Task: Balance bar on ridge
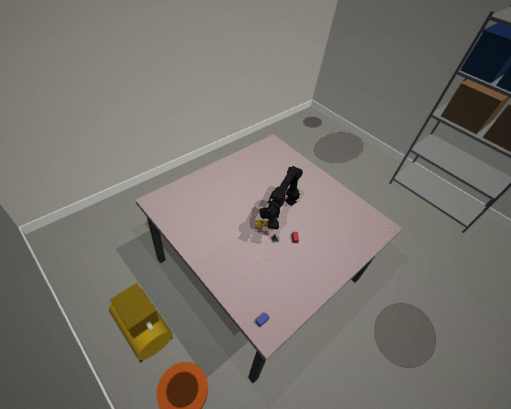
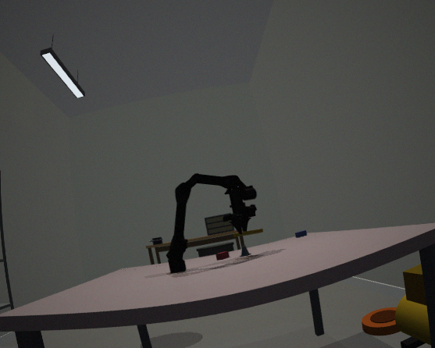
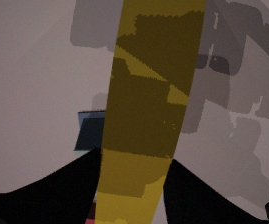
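Observation:
The yellow bar (image 1: 261, 223) (image 2: 254, 232) (image 3: 140, 125) is held above the table, clear of its top; it looks about level. My gripper (image 1: 273, 226) (image 2: 241, 232) (image 3: 134, 161) is shut on the bar, with one black finger on each side of it in the wrist view. The small dark blue-grey ridge (image 1: 275, 238) (image 2: 244, 252) (image 3: 89, 134) stands on the pink table (image 1: 212, 220) (image 2: 141, 296). The bar is higher than the ridge and apart from it. In the wrist view the ridge shows left of the bar, partly hidden behind it.
A red block (image 1: 295, 237) (image 2: 222, 255) lies close beside the ridge; a sliver of it shows low in the wrist view. A blue block (image 1: 262, 319) (image 2: 301, 234) lies far off near a table corner. Shelves, a yellow object and an orange ring stand off the table.

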Controlling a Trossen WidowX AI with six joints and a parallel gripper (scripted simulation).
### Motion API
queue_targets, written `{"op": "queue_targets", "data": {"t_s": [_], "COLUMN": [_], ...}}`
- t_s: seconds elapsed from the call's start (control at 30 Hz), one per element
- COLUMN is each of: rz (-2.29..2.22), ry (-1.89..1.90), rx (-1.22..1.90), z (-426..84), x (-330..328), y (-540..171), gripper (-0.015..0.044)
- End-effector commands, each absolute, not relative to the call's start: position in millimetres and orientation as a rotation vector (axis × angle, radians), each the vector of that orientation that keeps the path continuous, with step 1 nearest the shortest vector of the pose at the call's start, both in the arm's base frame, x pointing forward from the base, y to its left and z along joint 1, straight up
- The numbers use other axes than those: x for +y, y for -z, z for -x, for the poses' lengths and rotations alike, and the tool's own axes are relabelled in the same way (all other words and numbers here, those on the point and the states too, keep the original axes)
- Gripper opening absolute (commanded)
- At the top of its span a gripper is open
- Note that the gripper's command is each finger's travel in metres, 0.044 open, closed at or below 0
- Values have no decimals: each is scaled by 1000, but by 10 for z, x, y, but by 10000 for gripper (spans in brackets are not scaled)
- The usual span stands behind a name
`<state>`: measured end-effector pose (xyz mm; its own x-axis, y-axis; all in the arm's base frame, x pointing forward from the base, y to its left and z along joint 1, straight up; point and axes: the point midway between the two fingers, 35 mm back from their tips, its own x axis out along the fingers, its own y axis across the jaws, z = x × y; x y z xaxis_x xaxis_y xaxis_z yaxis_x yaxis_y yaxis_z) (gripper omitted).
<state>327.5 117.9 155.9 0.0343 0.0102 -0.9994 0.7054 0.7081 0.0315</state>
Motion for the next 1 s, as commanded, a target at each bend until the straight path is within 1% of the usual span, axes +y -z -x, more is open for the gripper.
{"op": "queue_targets", "data": {"t_s": [0.0, 0.47, 0.97], "rz": [-594, -470, -458], "ry": [560, 433, 422], "rx": [1469, 1501, 1504], "z": [-3259, -3058, -3033], "x": [1320, 1804, 1852], "y": [-1544, -1541, -1374], "gripper": [0, 0, 0]}}
